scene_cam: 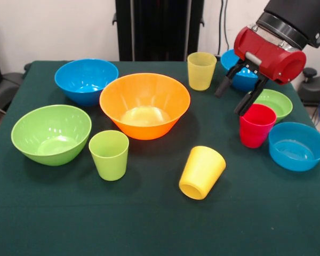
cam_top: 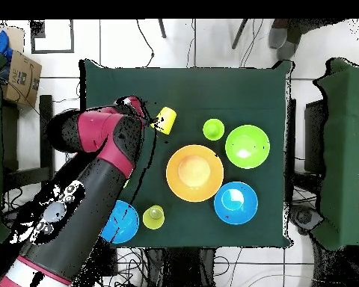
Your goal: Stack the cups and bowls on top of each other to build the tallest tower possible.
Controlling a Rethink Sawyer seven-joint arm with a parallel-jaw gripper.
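My gripper [scene_cam: 230, 103] is open and empty, tilted, its fingertips just left of and above the red cup [scene_cam: 256, 126]. The large orange bowl [scene_cam: 144, 105] stands upright mid-table, also in the overhead view [cam_top: 194, 173]. A medium blue bowl [scene_cam: 86, 80] and the large lime green bowl [scene_cam: 50, 133] sit to its left. The lime green cup [scene_cam: 109, 154] stands upright. The bright yellow cup [scene_cam: 201, 172] lies on its side. The paler yellow cup [scene_cam: 201, 70] stands at the back. The small green bowl [scene_cam: 276, 102], the small shallow blue bowl [scene_cam: 297, 145] and a second blue bowl [scene_cam: 236, 68] sit on the right. Nothing is stacked.
The table is covered with a dark green cloth [scene_cam: 149, 224]. In the overhead view the arm [cam_top: 100, 172] covers the table's left side and part of a blue bowl [cam_top: 123, 222]. A cardboard box [cam_top: 22, 75] sits off the table.
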